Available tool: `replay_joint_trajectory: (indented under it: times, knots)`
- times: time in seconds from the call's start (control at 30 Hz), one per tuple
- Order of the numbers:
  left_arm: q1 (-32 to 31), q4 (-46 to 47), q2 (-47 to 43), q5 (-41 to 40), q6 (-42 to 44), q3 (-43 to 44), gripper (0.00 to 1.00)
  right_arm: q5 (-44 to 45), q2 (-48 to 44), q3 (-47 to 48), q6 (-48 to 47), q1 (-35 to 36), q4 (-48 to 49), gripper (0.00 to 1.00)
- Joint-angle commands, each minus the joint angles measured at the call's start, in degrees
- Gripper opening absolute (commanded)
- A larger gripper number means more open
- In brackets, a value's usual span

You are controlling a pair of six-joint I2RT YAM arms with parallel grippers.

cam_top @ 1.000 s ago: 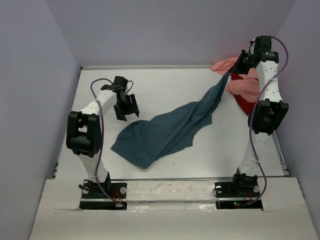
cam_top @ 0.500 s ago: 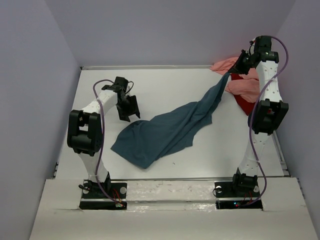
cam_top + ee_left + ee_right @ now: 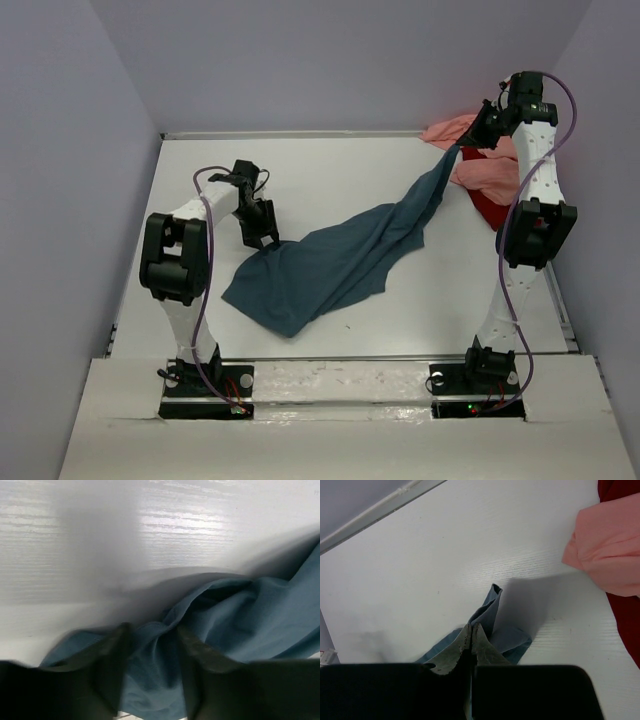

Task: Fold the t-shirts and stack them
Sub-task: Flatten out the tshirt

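Lowered and swung inward since a second ago: left gripper (image 3: pixel 262 232), jaws narrower than before yet apart, straddling a ridge at the teal shirt's (image 3: pixel 330 265) corner directly beneath. Far across, right gripper (image 3: pixel 470 141) clamped on the opposite end, holding it up off the table (image 3: pixel 330 170), pink shirt (image 3: pixel 482 172) and red shirt (image 3: pixel 488 210) just beside. Risks: closing on a doubled fold instead of one edge, or pulling against the right-hand hold and losing the cloth.
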Motion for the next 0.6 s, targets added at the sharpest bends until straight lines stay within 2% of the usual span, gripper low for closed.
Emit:
replay_joint_trajectory:
  times: [0.0, 0.03, 0.07, 0.3, 0.43, 0.47, 0.57]
  knots:
    - [-0.14, -1.14, 0.03, 1.9, 1.37, -0.38, 0.44, -0.48, -3.27, 0.05, -0.78, -0.41, 2.26, 0.0]
    - [-0.14, -1.14, 0.03, 1.81, 1.29, -0.38, 0.06, -0.48, -3.27, 0.05, -0.78, -0.41, 2.26, 0.0]
    - [-0.14, -1.22, 0.03, 1.38, 1.11, -0.38, 0.0, -0.48, -3.18, 0.05, -0.78, -0.41, 2.26, 0.0]
    - [-0.14, -0.44, -1.46, -1.25, 0.06, 1.9, 0.0, -1.09, -3.18, -0.13, -0.61, -0.41, 2.18, 0.0]
    - [-0.14, 0.0, -1.55, -3.54, -1.79, 9.18, 0.0, -3.02, -3.79, -1.7, 0.18, -0.41, 2.61, 0.0]
    - [-0.14, 0.27, -1.29, -3.98, -2.4, 13.29, 0.0, -5.21, -4.14, -2.66, 1.06, -0.41, 2.96, 0.0]
    - [-0.14, 1.67, -0.15, -4.08, -6.7, 21.29, 0.0, -8.21, -7.22, -8.64, 2.38, 0.11, 5.16, 0.0]
